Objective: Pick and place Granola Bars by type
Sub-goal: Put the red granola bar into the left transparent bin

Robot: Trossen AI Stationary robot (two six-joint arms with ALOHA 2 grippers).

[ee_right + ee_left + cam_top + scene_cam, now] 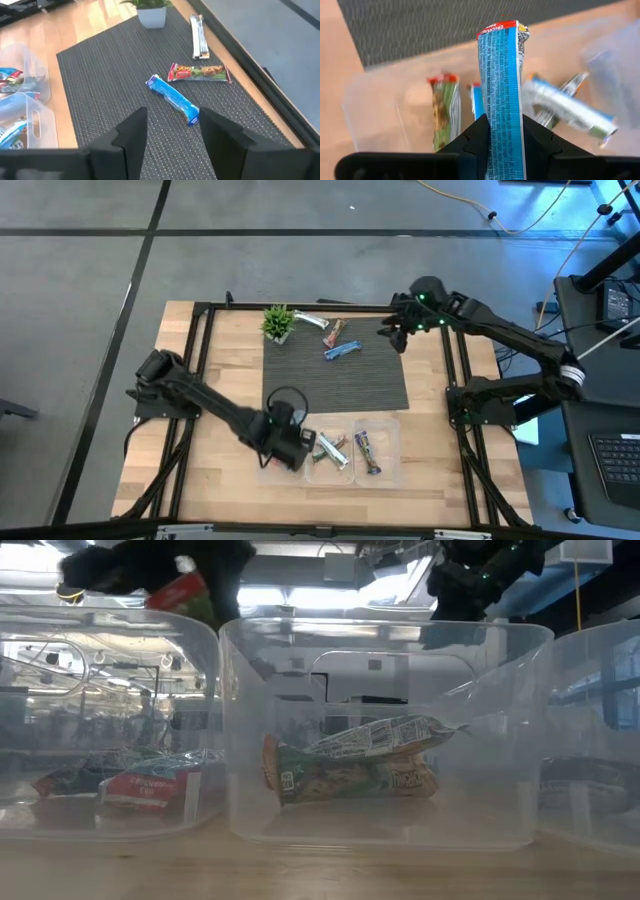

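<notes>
left tool (502, 145) clamped on blue bar (502, 90), above left bin (375, 125) | right tool (172, 132) apart, above mat (110, 85) by three bars | advice: lower in beside matching blue bar (478, 100), clear of walls, then release

3 bars (335, 337) on the mat (345, 375) beside the plant (278, 322); other bars in the bins (392, 470) at the table's (225, 360) near edge.

Glossy foil bars (173, 99); clear smooth plastic bins (385, 730); matt woven mat (335, 375); pale wood table (215, 470).
</notes>
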